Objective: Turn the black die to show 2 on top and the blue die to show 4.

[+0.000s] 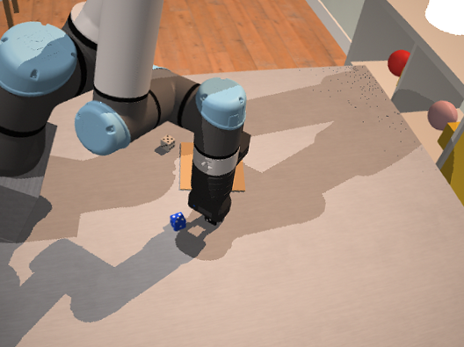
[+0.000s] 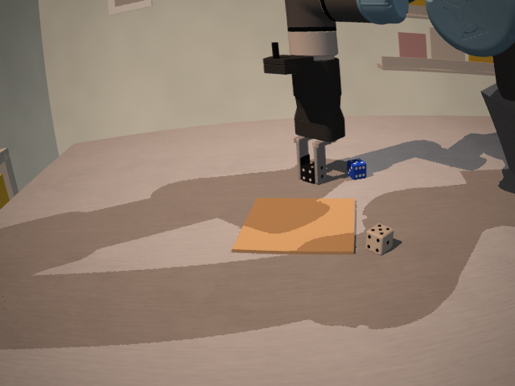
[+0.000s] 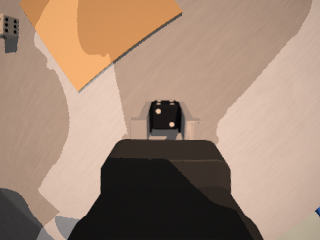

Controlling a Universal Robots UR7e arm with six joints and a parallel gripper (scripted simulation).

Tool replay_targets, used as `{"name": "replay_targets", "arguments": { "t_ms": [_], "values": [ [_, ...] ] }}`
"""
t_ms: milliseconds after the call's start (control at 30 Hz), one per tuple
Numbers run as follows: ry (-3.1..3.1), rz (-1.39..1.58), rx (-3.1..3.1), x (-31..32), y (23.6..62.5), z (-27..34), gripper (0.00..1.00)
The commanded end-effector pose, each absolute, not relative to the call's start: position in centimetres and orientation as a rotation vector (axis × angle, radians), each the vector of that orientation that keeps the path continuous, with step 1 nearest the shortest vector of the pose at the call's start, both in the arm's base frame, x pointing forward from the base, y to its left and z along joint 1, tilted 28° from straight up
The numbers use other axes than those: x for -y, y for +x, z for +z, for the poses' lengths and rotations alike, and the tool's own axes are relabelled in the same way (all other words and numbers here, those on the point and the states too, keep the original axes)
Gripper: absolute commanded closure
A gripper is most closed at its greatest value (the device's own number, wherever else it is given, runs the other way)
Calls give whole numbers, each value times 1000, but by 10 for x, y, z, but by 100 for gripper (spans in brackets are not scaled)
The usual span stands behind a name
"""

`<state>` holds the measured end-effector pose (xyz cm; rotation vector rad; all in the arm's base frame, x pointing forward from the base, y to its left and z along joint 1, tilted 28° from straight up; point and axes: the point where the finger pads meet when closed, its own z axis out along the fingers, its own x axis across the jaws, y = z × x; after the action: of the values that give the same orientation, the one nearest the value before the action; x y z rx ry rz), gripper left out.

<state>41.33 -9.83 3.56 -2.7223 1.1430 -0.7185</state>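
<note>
The bench (image 1: pixel 350 237) (image 2: pixel 166 299) (image 3: pixel 280 125) is carrying all three dice and the mat. My end effector (image 1: pixel 212 222) (image 2: pixel 311 176) (image 3: pixel 165 111) is pointing down beyond one edge of the mat, its fingers closing on opposite sides of the black die and, as I am judging it, gripping it. The orange mat (image 1: pixel 185 173) (image 2: pixel 290 224) (image 3: pixel 60 40) is lying flat, bearing no die.

The black die (image 2: pixel 307 170) (image 3: pixel 165 116) is sitting off the mat, between my fingertips. Its upper face is showing two pips in the wrist view, so this step is probably calling for transfer without a turn: lifting straight, keeping the face level, lowering fully inside the mat's edges.

The blue die (image 1: pixel 178 221) (image 2: pixel 356 169) (image 3: pixel 318 212) is standing near, also off the mat; I am not reading its top face with certainty. It is awaiting placement. The white die (image 1: pixel 167 140) (image 2: pixel 379 240) (image 3: pixel 9 26) is resting beside the mat, showing five, and is requiring clearance.
</note>
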Motion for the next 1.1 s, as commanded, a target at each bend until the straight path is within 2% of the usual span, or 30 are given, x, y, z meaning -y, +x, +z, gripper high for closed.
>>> {"name": "replay_targets", "arguments": {
  "t_ms": [0,1067],
  "values": [
    [-2722,-720,-1143,98,413,36,51],
    [-2722,-720,-1143,98,412,39,51]
  ]
}}
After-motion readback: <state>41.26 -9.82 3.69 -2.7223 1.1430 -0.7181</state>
